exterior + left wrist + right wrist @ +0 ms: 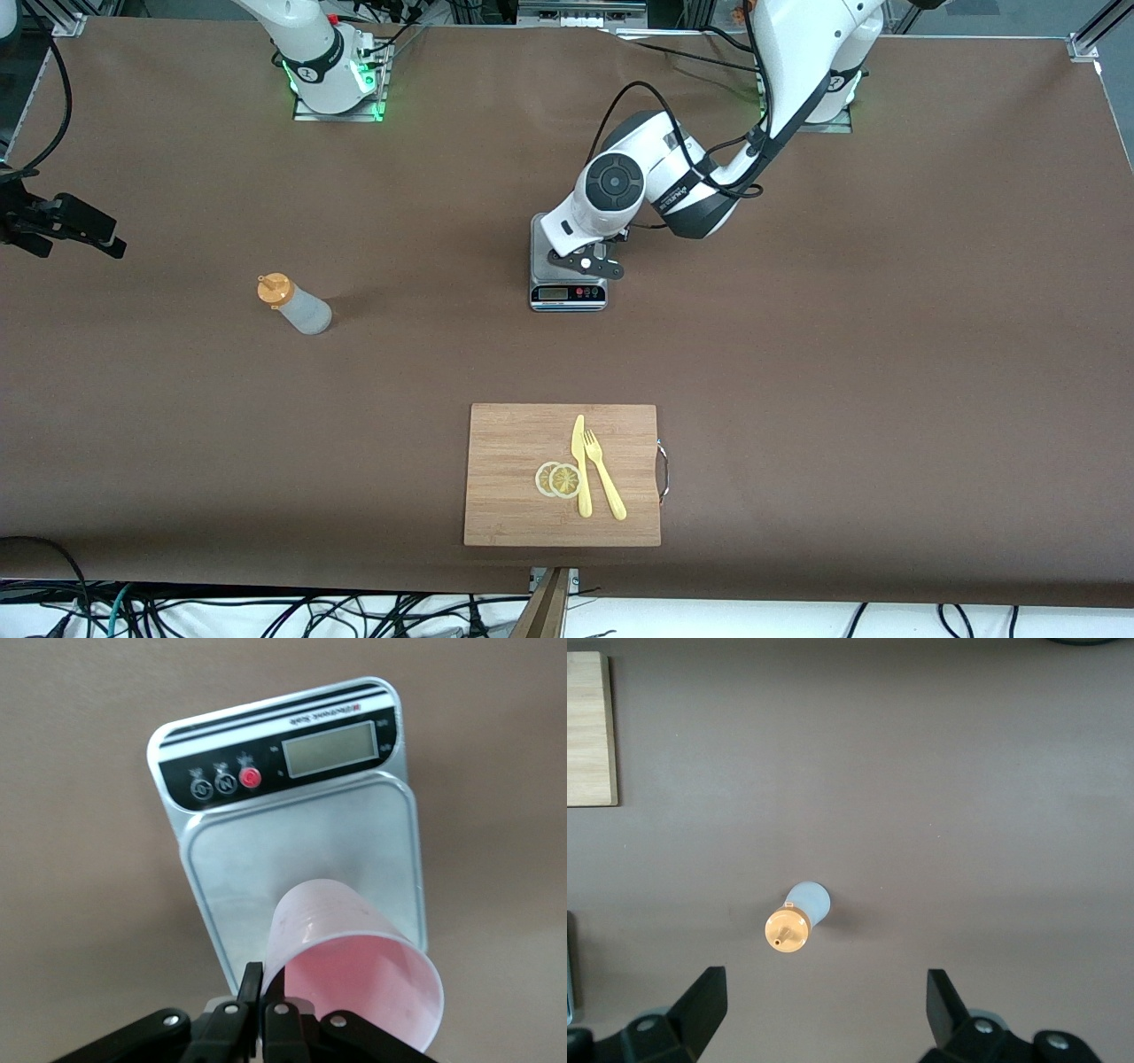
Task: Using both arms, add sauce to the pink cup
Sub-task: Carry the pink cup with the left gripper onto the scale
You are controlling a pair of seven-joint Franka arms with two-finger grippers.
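Note:
The sauce bottle [297, 304], whitish with an orange nozzle cap, stands on the table toward the right arm's end; it also shows from above in the right wrist view [799, 917]. My right gripper [824, 1001] is open and empty, high over the table beside the bottle; in the front view it shows at the edge [89, 232]. My left gripper [263, 979] is shut on the rim wall of the pink cup [354, 966] and holds it upright on the grey scale [301, 850]. In the front view the left gripper [585, 261] and arm hide the cup.
The scale [567, 294] sits mid-table. A wooden cutting board [523, 470] lies nearer the front camera, with a yellow knife [580, 465], a yellow fork [604, 483] and two lemon slices [558, 479] on it. A corner of the board shows in the right wrist view [586, 726].

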